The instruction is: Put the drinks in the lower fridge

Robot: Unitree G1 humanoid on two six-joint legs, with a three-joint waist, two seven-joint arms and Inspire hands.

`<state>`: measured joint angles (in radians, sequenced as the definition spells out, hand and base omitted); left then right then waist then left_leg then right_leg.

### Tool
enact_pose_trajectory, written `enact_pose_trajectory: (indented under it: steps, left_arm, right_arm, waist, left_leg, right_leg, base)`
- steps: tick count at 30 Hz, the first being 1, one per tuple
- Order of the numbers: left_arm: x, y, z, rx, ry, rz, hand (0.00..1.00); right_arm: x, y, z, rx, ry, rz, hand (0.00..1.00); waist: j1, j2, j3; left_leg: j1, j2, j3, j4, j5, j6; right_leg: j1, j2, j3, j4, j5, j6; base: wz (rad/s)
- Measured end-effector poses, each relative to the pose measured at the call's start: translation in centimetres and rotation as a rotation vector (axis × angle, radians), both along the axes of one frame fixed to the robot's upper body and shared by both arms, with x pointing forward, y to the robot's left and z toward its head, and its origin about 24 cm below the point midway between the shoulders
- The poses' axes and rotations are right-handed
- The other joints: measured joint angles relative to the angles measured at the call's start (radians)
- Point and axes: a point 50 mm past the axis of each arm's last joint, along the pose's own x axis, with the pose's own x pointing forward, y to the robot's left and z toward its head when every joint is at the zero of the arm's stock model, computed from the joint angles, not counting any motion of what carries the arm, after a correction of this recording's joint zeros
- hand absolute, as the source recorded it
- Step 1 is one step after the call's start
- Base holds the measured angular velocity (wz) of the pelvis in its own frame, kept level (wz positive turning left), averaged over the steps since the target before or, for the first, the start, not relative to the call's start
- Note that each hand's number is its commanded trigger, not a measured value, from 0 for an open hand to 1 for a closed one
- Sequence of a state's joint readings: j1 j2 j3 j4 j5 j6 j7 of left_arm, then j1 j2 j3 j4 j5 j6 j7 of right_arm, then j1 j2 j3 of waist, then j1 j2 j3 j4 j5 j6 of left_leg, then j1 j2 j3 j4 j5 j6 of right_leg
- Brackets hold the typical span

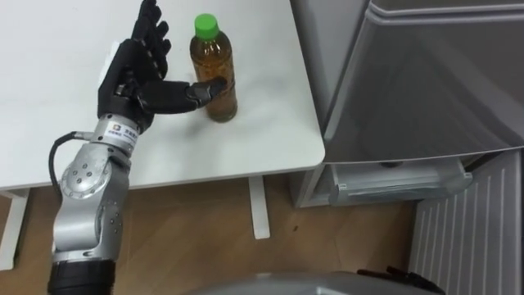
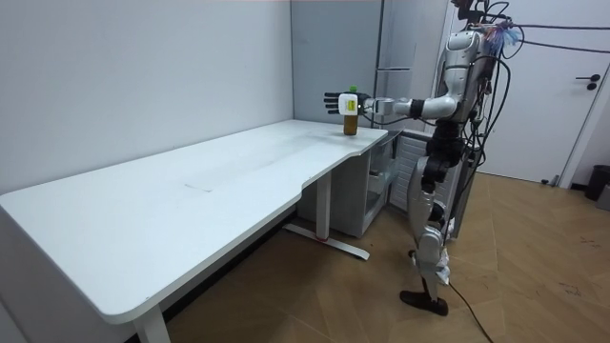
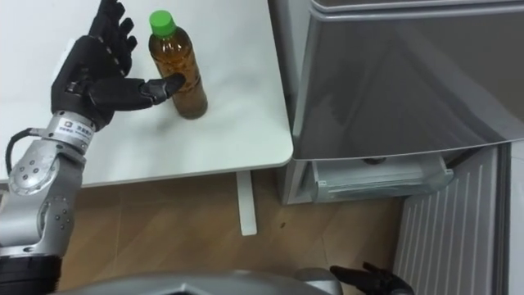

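A drink bottle (image 1: 215,74) with amber liquid and a green cap stands upright near the right edge of the white table (image 1: 65,131). My left hand (image 1: 135,70) is open just left of it, fingers straight and pointing away, the thumb tip touching the bottle's side. The grey fridge (image 1: 426,74) stands right of the table. Its lower compartment (image 1: 393,182) shows a pale drawer front, with a white ribbed door panel (image 1: 467,233) swung out at the right. My right hand (image 3: 368,279) hangs low at the bottom edge. In the room view I stand at the table's far end, left arm stretched to the bottle (image 2: 351,112).
The table's corner (image 1: 315,152) ends close to the fridge, leaving a narrow gap. A white table leg (image 1: 259,209) stands on the wooden floor below. The long tabletop (image 2: 191,191) stretches away towards the room view's left.
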<state>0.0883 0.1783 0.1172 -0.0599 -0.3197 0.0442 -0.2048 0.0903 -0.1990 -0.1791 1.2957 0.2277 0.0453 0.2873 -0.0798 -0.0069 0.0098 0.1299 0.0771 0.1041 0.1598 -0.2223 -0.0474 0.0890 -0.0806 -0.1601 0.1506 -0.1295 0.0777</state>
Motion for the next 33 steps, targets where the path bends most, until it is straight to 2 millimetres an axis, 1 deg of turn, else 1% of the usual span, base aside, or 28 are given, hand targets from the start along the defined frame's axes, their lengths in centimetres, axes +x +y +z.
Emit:
enact_pose_trajectory:
  steps: [8, 13, 15, 19, 22, 24, 27, 33]
  left_arm:
    - [0.9, 0.1, -0.4, -0.011, 0.018, 0.027, 0.0]
    - [1.2, 0.3, -1.1, -0.019, 0.052, 0.064, 0.0]
    - [1.3, 0.4, -1.2, -0.02, 0.056, 0.078, 0.0]
    - [2.2, 0.5, -1.9, -0.042, 0.093, 0.096, 0.0]
    - [2.6, 0.4, -2.0, -0.047, 0.11, 0.094, 0.0]
    - [2.8, 0.4, -2.1, -0.049, 0.114, 0.091, 0.0]
    - [3.0, 0.2, -1.9, -0.07, 0.115, 0.07, 0.0]
    - [3.4, -0.8, -1.8, -0.09, 0.122, 0.001, 0.0]
  right_arm:
    - [0.0, 0.1, 0.0, 0.0, -0.001, -0.003, 0.0]
    - [0.1, 0.0, 0.0, -0.011, -0.003, -0.003, 0.0]
    - [0.1, 0.0, 0.0, -0.012, -0.002, -0.002, 0.0]
    - [0.0, -0.1, 0.0, -0.014, -0.001, -0.002, 0.0]
    - [0.1, -0.1, 0.0, -0.014, -0.006, -0.004, 0.0]
    - [0.1, -0.1, 0.1, -0.013, -0.005, -0.007, 0.0]
    - [0.1, -0.1, 0.0, -0.009, 0.0, -0.014, 0.0]
    - [0.3, -0.2, 0.1, -0.009, 0.003, -0.014, 0.0]
  waist:
    - [-0.005, 0.001, 0.0004]
    - [-0.011, 0.006, 0.0006]
    - [-0.019, 0.008, 0.0005]
    - [-0.039, 0.017, 0.0]
    - [-0.056, 0.022, -0.0001]
    - [-0.058, 0.025, 0.0014]
    - [-0.061, 0.026, 0.0013]
    - [-0.062, 0.027, 0.0009]
  left_leg:
    - [0.002, 0.0, 0.006, -0.001, 0.0, 0.0]
    - [0.003, 0.0, 0.007, -0.001, 0.0, 0.0]
    - [0.004, 0.0, 0.007, -0.001, 0.0, 0.0]
    - [0.004, 0.001, 0.011, -0.002, 0.0, 0.0]
    - [0.008, 0.002, 0.019, -0.005, 0.0, 0.0]
    - [0.015, 0.003, 0.029, -0.01, 0.0, 0.0]
    - [0.021, 0.002, 0.036, -0.015, 0.0, 0.0]
    - [0.021, 0.003, 0.037, -0.015, 0.0, 0.0]
  right_leg:
    - [-0.002, 0.0, 0.006, 0.001, 0.0, 0.0]
    - [-0.003, 0.0, 0.01, 0.001, 0.0, 0.0]
    - [-0.003, 0.0, 0.014, 0.001, 0.0, 0.0]
    - [-0.003, 0.003, 0.018, 0.001, 0.0, 0.0]
    - [-0.005, 0.004, 0.023, 0.002, 0.0, 0.0]
    - [-0.005, 0.006, 0.033, 0.002, 0.0, 0.0]
    - [-0.005, 0.006, 0.042, 0.002, 0.0, 0.0]
    - [-0.007, 0.007, 0.043, 0.002, 0.0, 0.0]
  base:
    - [-0.01]
    - [0.0]
    - [0.0]
    - [-0.01]
    - [-0.06]
    - [-0.13]
    - [-0.08]
    - [-0.01]
